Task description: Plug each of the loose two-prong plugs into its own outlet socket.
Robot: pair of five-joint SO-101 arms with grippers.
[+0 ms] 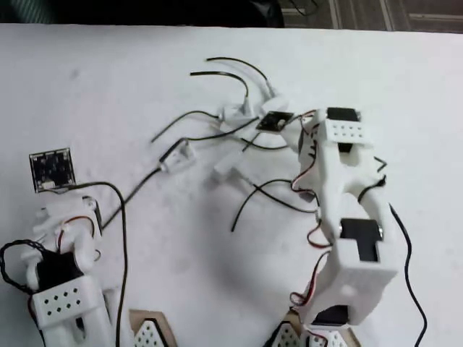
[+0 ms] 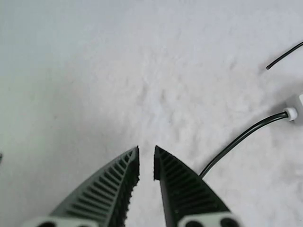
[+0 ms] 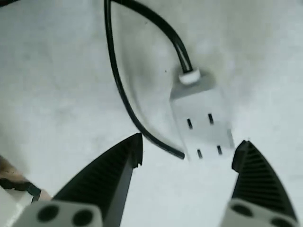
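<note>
A white outlet block [image 3: 201,124] with two pairs of slots lies on the white table, its black cord [image 3: 177,42] leading away. My right gripper [image 3: 187,146] hovers over it, open, with one finger on each side and nothing held. In the high view the right gripper [image 1: 253,130] sits among several white plugs and outlets with black cords: one [image 1: 177,155], another [image 1: 228,171], a third [image 1: 239,112]. My left gripper [image 2: 146,152] is slightly open and empty above bare table, near the front left [image 1: 59,213]. A white plug end [image 2: 296,108] with its cord lies off to its side.
A dark square board [image 1: 52,170] is mounted on the left arm. Loose black cords [image 1: 249,199] curl across the middle of the table. The right arm [image 1: 347,217] stretches over the right side. Arm bases stand at the front edge [image 1: 148,332].
</note>
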